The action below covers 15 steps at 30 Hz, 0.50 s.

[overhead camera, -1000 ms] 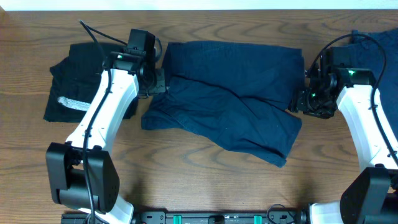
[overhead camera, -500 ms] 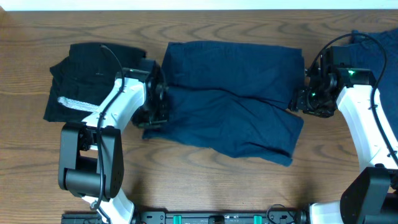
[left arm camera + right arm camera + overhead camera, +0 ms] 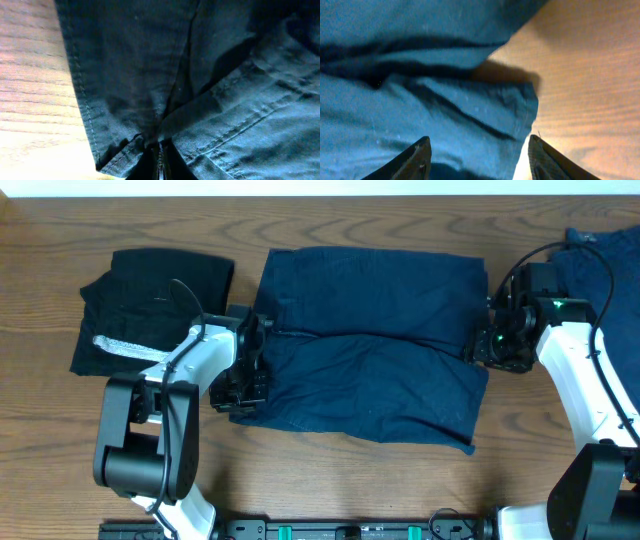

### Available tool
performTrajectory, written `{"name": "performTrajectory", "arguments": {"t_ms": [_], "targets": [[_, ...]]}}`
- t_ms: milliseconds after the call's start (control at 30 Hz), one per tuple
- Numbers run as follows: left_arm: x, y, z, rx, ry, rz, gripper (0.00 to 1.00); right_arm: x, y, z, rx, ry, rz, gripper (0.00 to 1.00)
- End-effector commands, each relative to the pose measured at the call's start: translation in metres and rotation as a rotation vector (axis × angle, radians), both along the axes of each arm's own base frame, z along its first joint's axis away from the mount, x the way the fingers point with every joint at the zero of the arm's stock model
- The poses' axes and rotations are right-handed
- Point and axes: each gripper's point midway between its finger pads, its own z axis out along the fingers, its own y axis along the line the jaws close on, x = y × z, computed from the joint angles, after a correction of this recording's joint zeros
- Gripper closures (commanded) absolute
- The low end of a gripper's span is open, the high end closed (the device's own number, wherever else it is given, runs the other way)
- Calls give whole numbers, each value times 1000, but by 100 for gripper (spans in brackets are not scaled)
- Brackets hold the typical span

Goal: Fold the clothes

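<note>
Folding the navy garment (image 3: 375,380) in half looks to be your step. Your left claw (image 3: 248,378) is clenched on the hem, with cloth bunched right at its tips. Your right claw (image 3: 480,150) stands released, and the opposite corner lies between its fingers. Close there next, then lift both ends together.

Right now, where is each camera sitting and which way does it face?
Overhead: above the table, looking down on navy garment, black garment, left arm, right arm.
Left wrist: on left arm, facing the navy hem; left gripper pinches it.
Right wrist: facing the garment's corner; right gripper open.
Shared: both wrist views show navy garment on wood.
</note>
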Motion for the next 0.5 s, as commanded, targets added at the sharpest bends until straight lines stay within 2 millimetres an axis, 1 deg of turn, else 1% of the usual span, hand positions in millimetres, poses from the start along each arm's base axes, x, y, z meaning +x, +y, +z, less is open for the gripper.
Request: {"name": "performTrajectory", "arguments": {"t_ms": [0,33,100,167,200,333,400,467], "targets": [[15,1,20,-1,-106,6,94,6,-4,-4,-8,-20,-4,40],[21,0,29,-8,-144,6,94,8,-4,-5,-10,-29,-2,40],[34,-3,52,-26,-239,7,94,11,-6,-6,-15,-39,16,40],[48,-5,80,-46,-349,8,94,13,-11,-10,-15,-34,8,36],[55,-6,94,-58,-412,8,94,13,-14,-13,-11,-27,-3,36],[82,-11,154,-110,-690,11,94,8,-25,-30,65,36,-60,36],[91,-13,177,-130,-794,12,94,4,-28,-41,126,77,-92,37],[98,-14,194,-145,-873,12,93,1,-28,-50,200,113,-123,38]]}}
